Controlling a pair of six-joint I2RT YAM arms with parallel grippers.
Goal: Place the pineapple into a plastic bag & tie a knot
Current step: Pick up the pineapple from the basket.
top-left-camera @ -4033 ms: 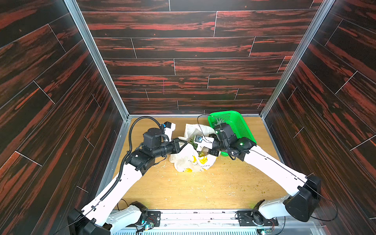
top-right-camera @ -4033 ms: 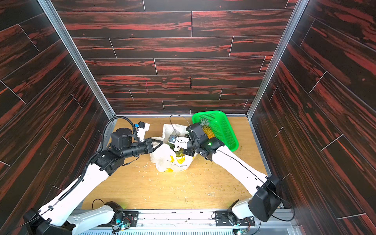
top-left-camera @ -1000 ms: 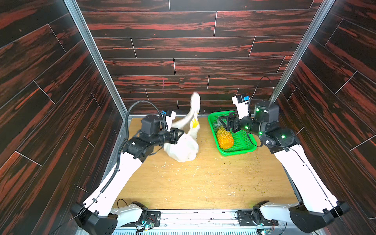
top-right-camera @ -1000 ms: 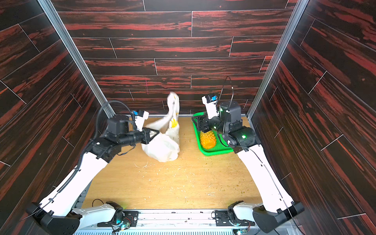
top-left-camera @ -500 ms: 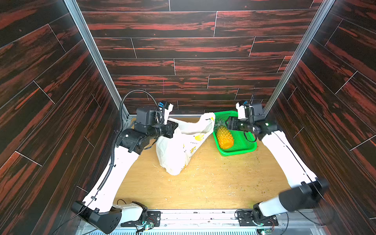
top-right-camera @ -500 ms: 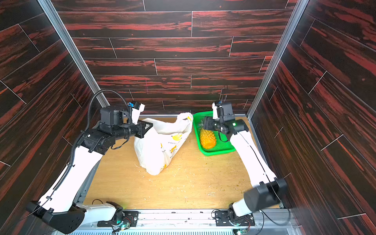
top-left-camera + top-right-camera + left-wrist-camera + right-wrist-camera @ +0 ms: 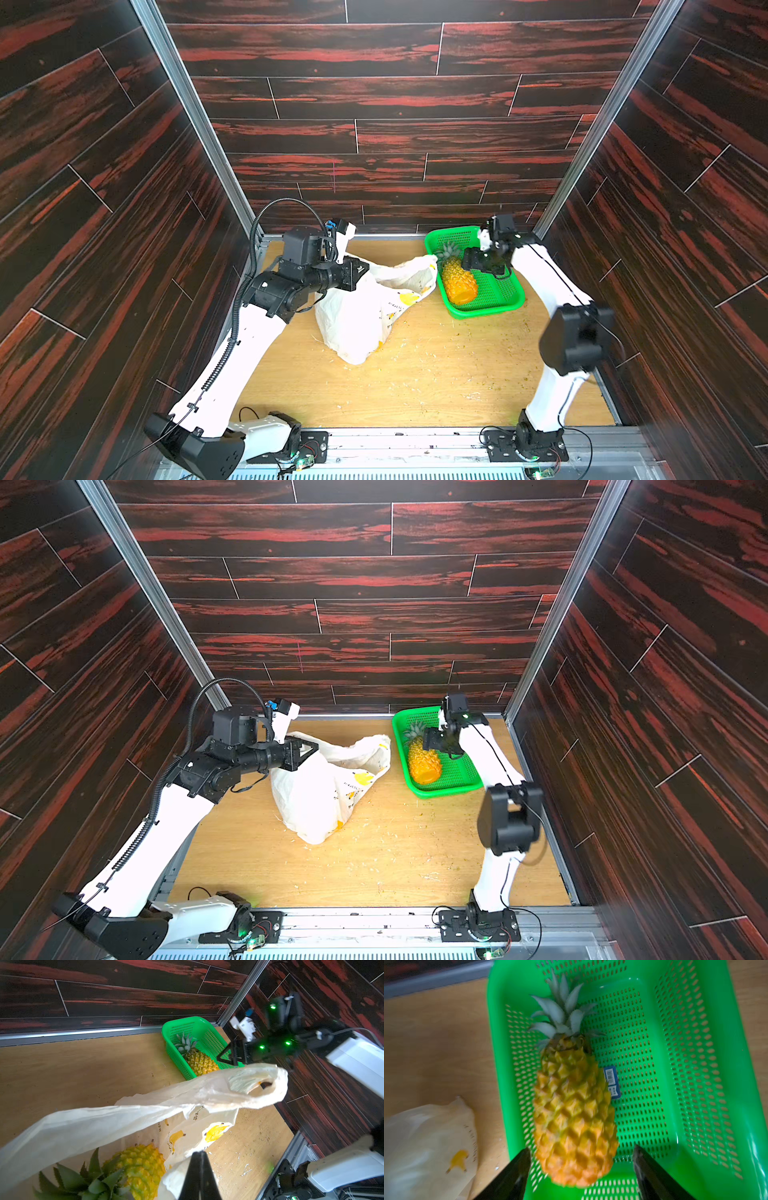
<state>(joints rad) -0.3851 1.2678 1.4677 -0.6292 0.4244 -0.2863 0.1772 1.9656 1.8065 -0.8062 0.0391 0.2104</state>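
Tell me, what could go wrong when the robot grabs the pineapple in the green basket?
1. The right hand is open, its fingers beside the fat, bumpy end of the pineapple in the green basket; a squeeze there might slip.
2. The left hand pinches just one edge of the plastic bag, so the far side droops and the fruit could miss.
3. The bag already holds a second pineapple, so room may be tight.
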